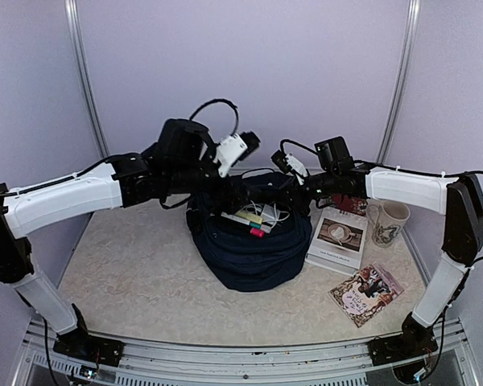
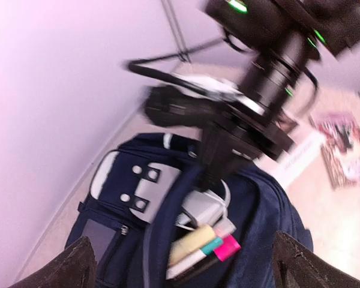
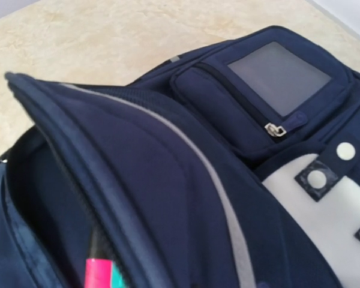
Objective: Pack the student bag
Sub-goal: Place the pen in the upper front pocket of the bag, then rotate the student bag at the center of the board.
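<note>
Subject: the student bag (image 1: 249, 253), dark navy, sits at the middle of the table (image 1: 129, 273) with its main compartment open and facing up. Grey-white patches with round studs show on its upper panel, and a clear window pocket (image 3: 281, 77) with a metal zip pull (image 3: 276, 129) lies beside them. No brand name or label text can be read on the bag.

Contents seen in the opening: a white charger (image 2: 201, 207) with its cable, and a bundle of highlighters (image 2: 207, 243) in yellow, teal and pink.

Left gripper (image 2: 185, 258): released, with fingers (image 2: 78, 264) spread wide at either side of the wrist view. It hangs over the open compartment and grasps nothing.

Right gripper (image 2: 209, 165): clenched on the rim of the bag's flap, with the flap raised.

To the right of the bag, on the table:
- A white book (image 1: 336, 239) with a cup pictured on its cover lies just beside the bag.
- A mug (image 1: 389, 222) with a printed design stands beyond the book.
- An illustrated booklet (image 1: 367, 294) lies nearer the arm bases.

The lettering on all three is too small to read.
</note>
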### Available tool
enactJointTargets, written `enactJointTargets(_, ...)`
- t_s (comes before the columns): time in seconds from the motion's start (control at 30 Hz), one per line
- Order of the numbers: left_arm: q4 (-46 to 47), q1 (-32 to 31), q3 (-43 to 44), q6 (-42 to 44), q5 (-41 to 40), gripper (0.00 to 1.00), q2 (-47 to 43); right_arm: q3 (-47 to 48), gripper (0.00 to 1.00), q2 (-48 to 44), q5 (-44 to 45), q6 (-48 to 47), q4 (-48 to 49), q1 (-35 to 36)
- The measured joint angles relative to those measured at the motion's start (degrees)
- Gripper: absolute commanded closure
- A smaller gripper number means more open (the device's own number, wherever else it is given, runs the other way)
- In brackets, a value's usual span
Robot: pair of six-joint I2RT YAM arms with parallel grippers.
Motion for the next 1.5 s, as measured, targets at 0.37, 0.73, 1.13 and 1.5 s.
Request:
enactJointTargets(0.37,5.2,27.9,3.5,-29.7,11.3,0.01,13.6,-2.1,0.63,-0.7,-3.5,1.1,-1.3,0.0)
enactJointTargets(0.73,4.9,29.3,3.8,-35.8,13.1,0.01,25.4,-7.1,0.23,-9.8,-11.4,4.3,-4.3,-0.5)
enactJointTargets(1.13,6.9,29.3,6.0,-35.8,14.8,0.36,30.2,-14.9,0.37,-10.4,2.3,16.3,-3.3,-6.1)
enactJointTargets(1.5,17.1,30.3,-7.9,-39.8,15.0,0.64,25.4,-13.3,0.5,5.2,2.6,23.1,2.0,-6.1)
